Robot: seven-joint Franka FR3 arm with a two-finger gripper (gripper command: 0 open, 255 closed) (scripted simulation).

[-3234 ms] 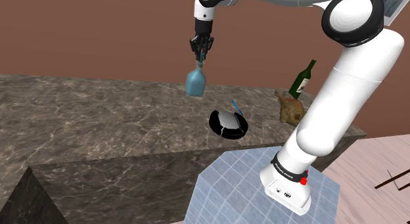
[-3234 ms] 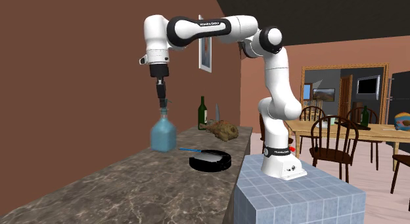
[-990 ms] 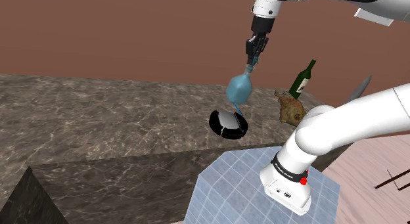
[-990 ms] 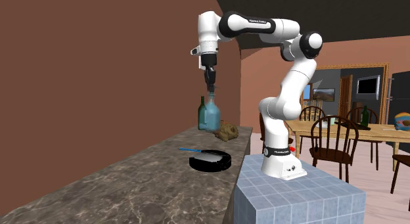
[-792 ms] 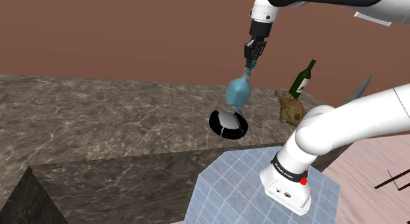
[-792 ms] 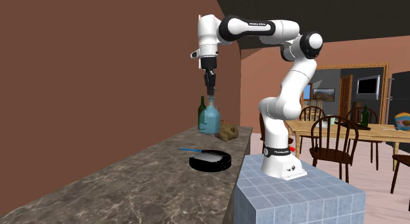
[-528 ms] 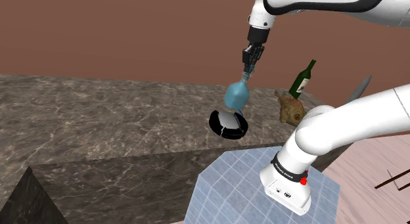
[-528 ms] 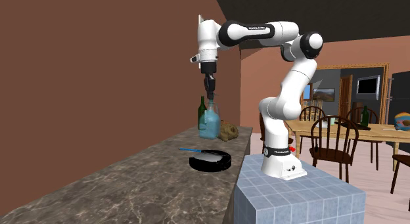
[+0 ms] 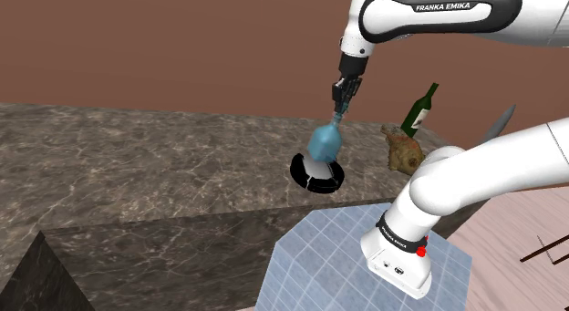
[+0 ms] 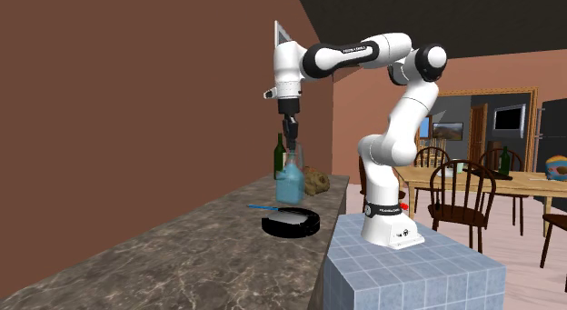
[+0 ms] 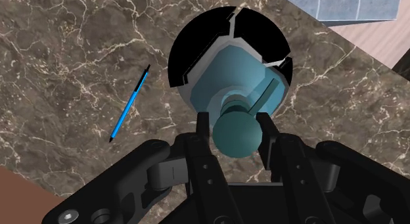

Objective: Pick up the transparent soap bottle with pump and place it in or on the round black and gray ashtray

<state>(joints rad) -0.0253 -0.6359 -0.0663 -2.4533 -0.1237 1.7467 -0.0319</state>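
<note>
The arm point(image 9: 474, 172) was white with dark joints, its gripper point(image 11: 235, 127) all black.
Rounded white links met at black bands; one dark link bore white "FRANKA EMIKA" lettering point(image 9: 453, 6). The base point(image 9: 398, 262) wore a black ring with small white text and a red button point(image 9: 421, 252). The gripper's housing showed moulded ridges and round recesses.

- Soap bottle point(image 11: 227, 85): translucent pale teal-blue, pump head the same teal.
- Ashtray point(image 11: 190, 42): black rim, grey centre.
- Pincer point(image 11: 235, 124): black throughout.
- Arm point(image 9: 474, 172): white, dark joints, white lettering on a dark band.
- Table point(image 9: 137, 172): dark grey-brown marble pattern, fine white veins.
- Pen point(image 11: 129, 104): bright blue, black tip.
- Stand point(image 9: 319, 264): pale blue-white tile grid.
- Wine bottle point(image 9: 419, 108): dark green, white label.
- Wall point(image 9: 137, 45): plain reddish brown.
</note>
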